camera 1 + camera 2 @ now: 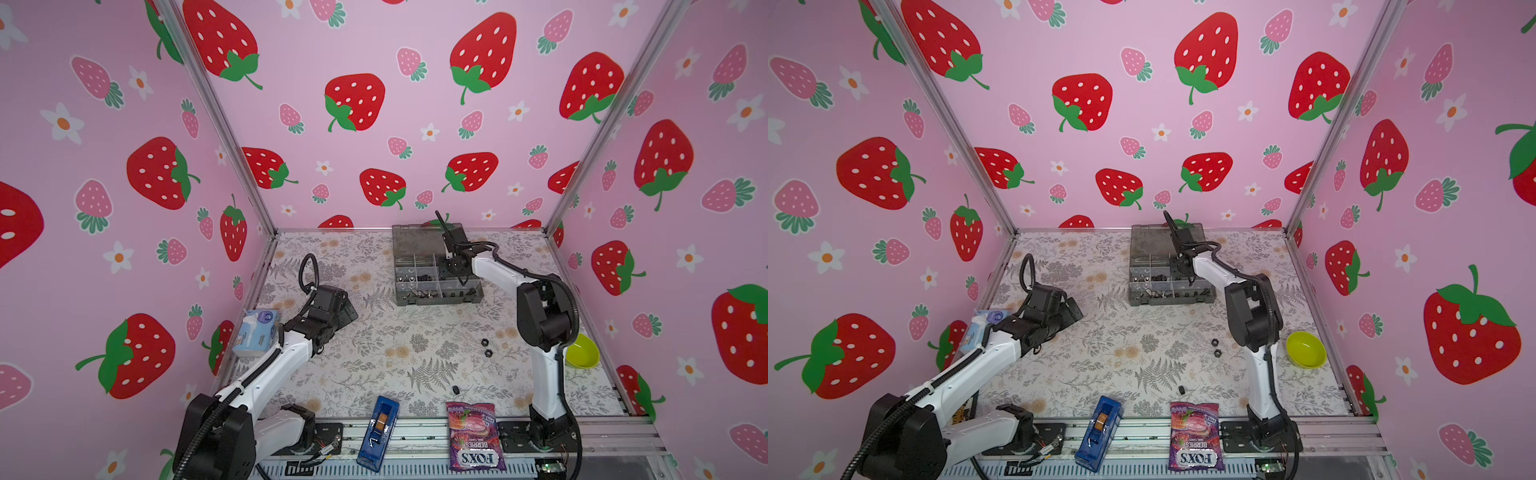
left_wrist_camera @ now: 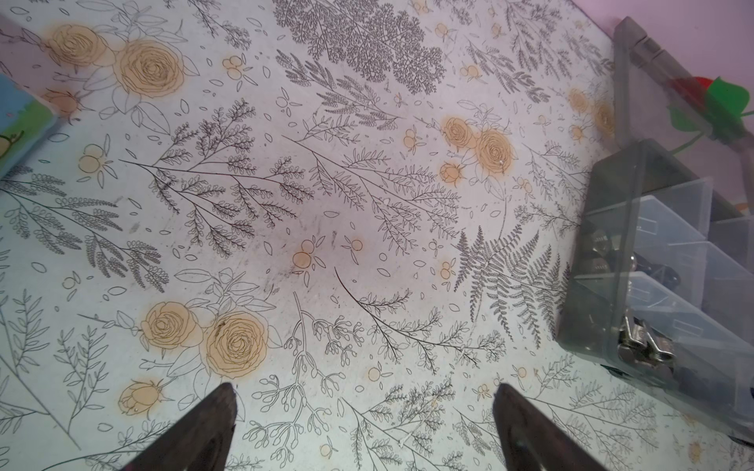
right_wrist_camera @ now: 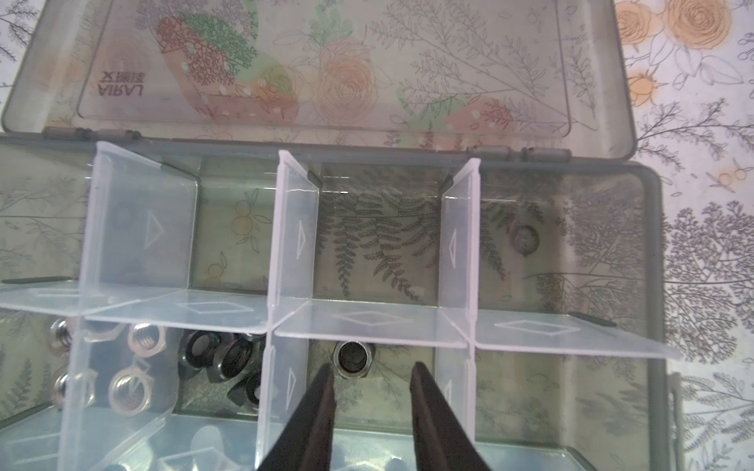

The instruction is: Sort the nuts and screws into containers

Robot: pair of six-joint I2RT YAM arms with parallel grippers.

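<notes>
Black plastic fingers of the right claw (image 3: 371,366) rise from the bottom centre of the right wrist view. They are parted and hold nothing. A dark round nut (image 3: 353,361) lies just past their tips on the floor of a middle cell of the smoky grey organiser box (image 3: 648,244). Left of that cell, black nuts (image 3: 228,363) sit in the next one and silver nuts (image 3: 138,367) in the one after.

Across the top of the frame the open lid (image 3: 326,61) lies flat. Its moulded lettering at upper left is mirror-reversed and seems to read LARIA, beside characters too small to make out.

In both top views two black hex nuts (image 1: 485,342) lie loose on the floral table (image 1: 395,353) right of centre. A purple bag (image 1: 476,436) printed FOX'S BERRIES, upside down, lies at the bottom edge.

In the left wrist view the left claw (image 2: 364,387) shows at the bottom edge, spread wide and empty over the flowered surface.
</notes>
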